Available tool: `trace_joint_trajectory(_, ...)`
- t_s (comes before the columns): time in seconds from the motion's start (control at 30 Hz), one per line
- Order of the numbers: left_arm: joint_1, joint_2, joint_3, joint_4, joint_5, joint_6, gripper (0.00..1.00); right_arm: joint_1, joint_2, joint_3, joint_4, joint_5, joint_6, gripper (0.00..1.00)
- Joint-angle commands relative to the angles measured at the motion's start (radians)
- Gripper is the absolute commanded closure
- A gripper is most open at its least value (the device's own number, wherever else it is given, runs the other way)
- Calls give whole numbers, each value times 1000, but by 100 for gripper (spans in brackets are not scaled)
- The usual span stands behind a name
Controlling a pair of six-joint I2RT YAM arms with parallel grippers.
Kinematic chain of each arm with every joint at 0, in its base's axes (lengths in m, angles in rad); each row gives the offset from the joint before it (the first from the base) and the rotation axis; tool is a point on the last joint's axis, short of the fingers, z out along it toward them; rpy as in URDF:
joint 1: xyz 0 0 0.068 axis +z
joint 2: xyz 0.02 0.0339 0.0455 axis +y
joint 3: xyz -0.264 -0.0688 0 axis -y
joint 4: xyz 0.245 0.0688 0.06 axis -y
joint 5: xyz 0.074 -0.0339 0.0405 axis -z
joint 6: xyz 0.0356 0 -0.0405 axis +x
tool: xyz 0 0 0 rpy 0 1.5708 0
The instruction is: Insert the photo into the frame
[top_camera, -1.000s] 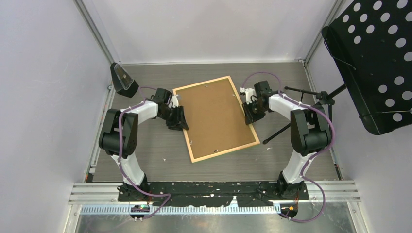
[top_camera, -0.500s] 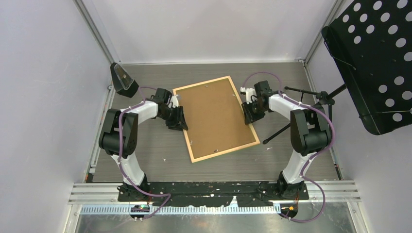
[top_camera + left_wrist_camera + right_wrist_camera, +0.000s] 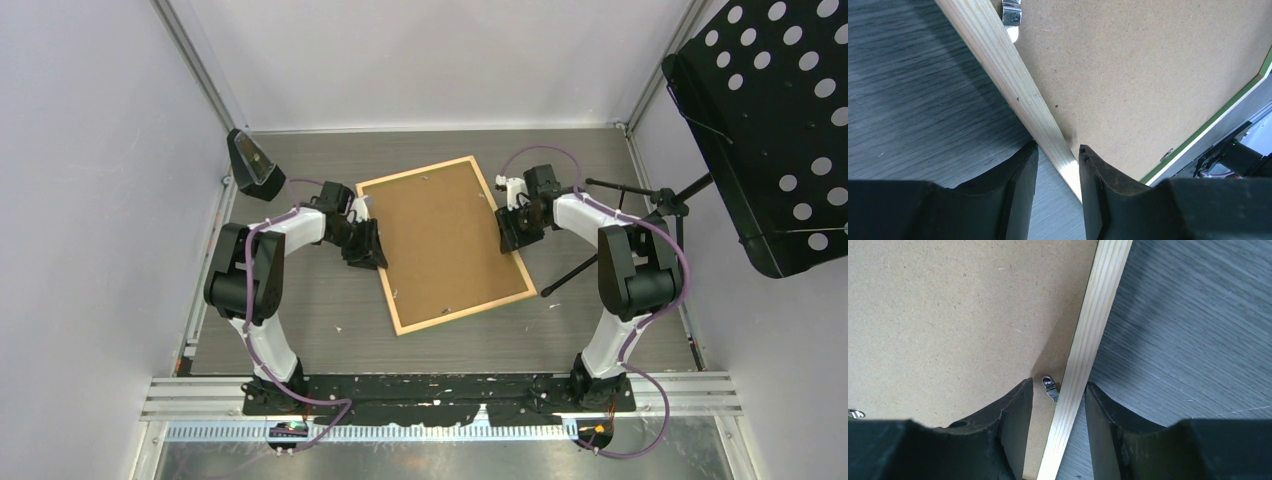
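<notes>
- Table [image 3: 300,320]: one, dark grey wood-grain top, pale walls on three sides
- Music stand [image 3: 770,130]: one, black perforated desk at the right; its thin legs reach the table just right of the frame
- Frame [image 3: 465,311]: one, flat on the table centre between the two arms, back side up, turned a little off square; light wood rails; a bright green strip shows along the near short rail in the left wrist view
- Backing board [image 3: 440,240]: one, plain brown hardboard, seated inside the frame rails and filling the opening
- Left arm [image 3: 245,270], right arm [image 3: 630,265]: two, white and black, purple cables; each reaches in to a long side of the frame
- Black wedge-shaped object [image 3: 252,160]: one, far left corner of the table, well apart from the frame
- Left gripper [image 3: 1055,149]: at the frame's left long rail, one finger on the outside, one on the board side; a small gap shows on the board side, so it has no hold of the rail
- Right gripper [image 3: 1059,385]: straddles the right long rail, jaws parted wider than the wood; a gap shows on the board side, nothing clamped
- Metal clips [image 3: 1050,387]: two in the right wrist view (one between the fingers beside the rail, one at the left border); two in the left wrist view, one at the left long rail, one at the near short rail
</notes>
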Motion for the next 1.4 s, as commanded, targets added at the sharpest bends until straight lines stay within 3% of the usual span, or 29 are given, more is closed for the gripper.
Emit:
trace_joint_trajectory(0.0,-18,51,-16,-4,-24,22,61,5,-44,22,16,-13,-25,52)
trace_joint_trajectory(0.33,-18,54,-17,-5,-16,22,62,3,-47,41,31,16,-12,53)
trace_joint_trajectory(1.07,-18,66,-16,-11,4,18,63,-13,201,309,3,14,44,58)
trace_joint_trajectory(1.2,-18,64,-17,-11,1,19,63,-11,215,314,2,12,38,62)
trace_joint_trajectory(1.37,-18,48,-17,-11,-10,21,57,-13,233,325,1,-10,35,79)
